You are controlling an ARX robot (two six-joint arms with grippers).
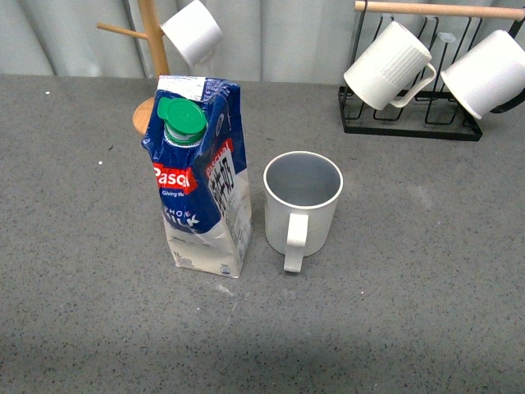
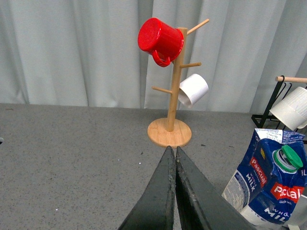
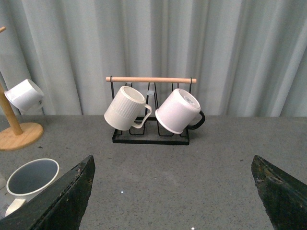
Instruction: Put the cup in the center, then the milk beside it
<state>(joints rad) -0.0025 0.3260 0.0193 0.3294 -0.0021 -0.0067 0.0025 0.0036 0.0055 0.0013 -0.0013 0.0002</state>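
Left end effector (image 2: 174, 158) shut, fingers pressed together with nothing between, seen only from the left wrist, pulled back over the bench (image 1: 82, 328) with the milk (image 1: 199, 176) off to its side. Right end effector (image 3: 172, 191) wide open and empty, fingers spread far apart, looking over the cup (image 1: 302, 205) toward the back. Cup upright near the middle of the bench, mouth up, nothing visible inside, handle turned toward the robot. Milk upright just beside it on the robot's left, a narrow gap between, green cap (image 1: 181, 120) on, carton visibly dented and leaning a little. Judged from this: both placements look done, neither end effector touching either thing, so only a clean retreat left. Best done by lifting each arm straight up and back, well away from the carton's top, since a crumpled, tall carton would likely tip at a light nudge and knock the cup. Worth checking that the milk stands steady on its base before leaving; if not, regrip low on the body, not near the cap, and set it flat without closing the gap onto the cup. Further out, a wooden mug tree (image 2: 169, 129) behind the milk with a red mug (image 2: 160, 40) and a small white cup (image 2: 193, 89), and a black rack (image 3: 151, 136) at the back right holding a ribbed mug (image 3: 125, 108) and a smooth mug (image 3: 180, 111); none of these needed.
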